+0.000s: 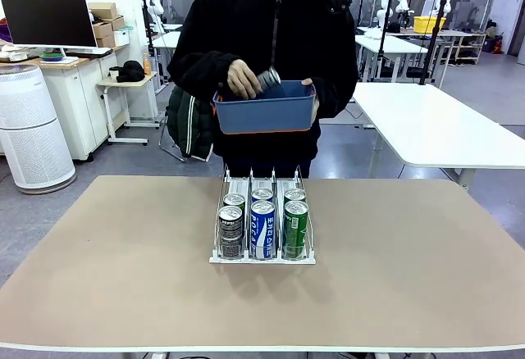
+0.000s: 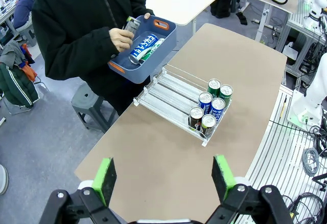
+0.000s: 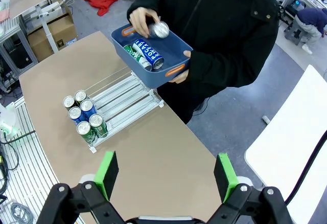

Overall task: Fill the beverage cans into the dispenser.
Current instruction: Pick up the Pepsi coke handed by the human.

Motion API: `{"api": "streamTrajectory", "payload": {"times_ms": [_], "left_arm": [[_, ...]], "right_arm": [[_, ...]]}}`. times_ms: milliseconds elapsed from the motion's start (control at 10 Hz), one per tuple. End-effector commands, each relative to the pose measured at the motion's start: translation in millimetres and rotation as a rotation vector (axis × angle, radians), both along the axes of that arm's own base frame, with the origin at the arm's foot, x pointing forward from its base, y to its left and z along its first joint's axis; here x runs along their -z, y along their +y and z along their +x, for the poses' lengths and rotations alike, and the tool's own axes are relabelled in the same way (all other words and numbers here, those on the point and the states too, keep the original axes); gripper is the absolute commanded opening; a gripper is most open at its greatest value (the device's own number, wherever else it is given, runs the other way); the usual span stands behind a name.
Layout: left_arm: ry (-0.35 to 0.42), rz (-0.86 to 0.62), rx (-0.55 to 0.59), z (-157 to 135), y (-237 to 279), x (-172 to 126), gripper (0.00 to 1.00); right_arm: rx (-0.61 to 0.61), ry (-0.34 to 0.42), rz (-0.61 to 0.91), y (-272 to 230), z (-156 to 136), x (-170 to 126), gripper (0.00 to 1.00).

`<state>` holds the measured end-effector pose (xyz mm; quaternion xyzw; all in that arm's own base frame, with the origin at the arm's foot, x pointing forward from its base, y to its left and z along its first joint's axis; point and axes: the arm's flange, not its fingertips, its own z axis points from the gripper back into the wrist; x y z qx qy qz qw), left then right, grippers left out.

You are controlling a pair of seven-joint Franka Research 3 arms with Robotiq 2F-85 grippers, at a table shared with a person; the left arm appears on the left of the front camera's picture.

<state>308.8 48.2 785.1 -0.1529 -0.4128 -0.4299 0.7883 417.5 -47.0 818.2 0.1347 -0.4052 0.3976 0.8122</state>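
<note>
**A:** Pincers first: state?

**B:** The left gripper [image 2: 163,170] has its jaws spread wide with nothing between the green pads. The right gripper [image 3: 166,173] is the same, spread and empty. Both hang high above the table [image 1: 123,252], well apart from every can.

**A:** Where are the cans?

**B:** Six stand upright at the near end of the dispenser [image 2: 171,93], two per lane. The black pair [image 1: 231,229] is in the robot's left lane, the blue-and-white pair [image 1: 262,226] in the middle and the green pair [image 1: 295,224] on the right. In each lane the two cans stand one behind the other, close together. The far halves of all three lanes are bare.

**A:** Other containers?

**B:** A blue tub [image 1: 267,113] — the person at the far side holds it off the table, just beyond the far edge. One hand [image 1: 309,88] is on the tub's side. The other hand [image 1: 244,79] grips a silver-topped can [image 1: 268,78], tilted over the tub. Inside, a blue-and-white can [image 3: 148,54] and a green can [image 3: 131,51] lie on their sides, side by side.

**A:** Edges, room?

**B:** The dispenser sits mid-table with its rear end close to the far edge, in front of the person. There is wide bare tabletop on both sides and in front, down to the near edge.
</note>
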Motion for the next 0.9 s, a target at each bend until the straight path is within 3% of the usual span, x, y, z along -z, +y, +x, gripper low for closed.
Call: {"api": "streamTrajectory", "payload": {"times_ms": [0,800], "left_arm": [[-0.001,0.000,0.002,0.0,0.1,0.6,1.00],[-0.001,0.000,0.002,0.0,0.1,0.6,1.00]], "right_arm": [[0.005,-0.005,0.000,-0.1,0.2,-0.5,1.00],[0.005,-0.005,0.000,-0.1,0.2,-0.5,1.00]]}}
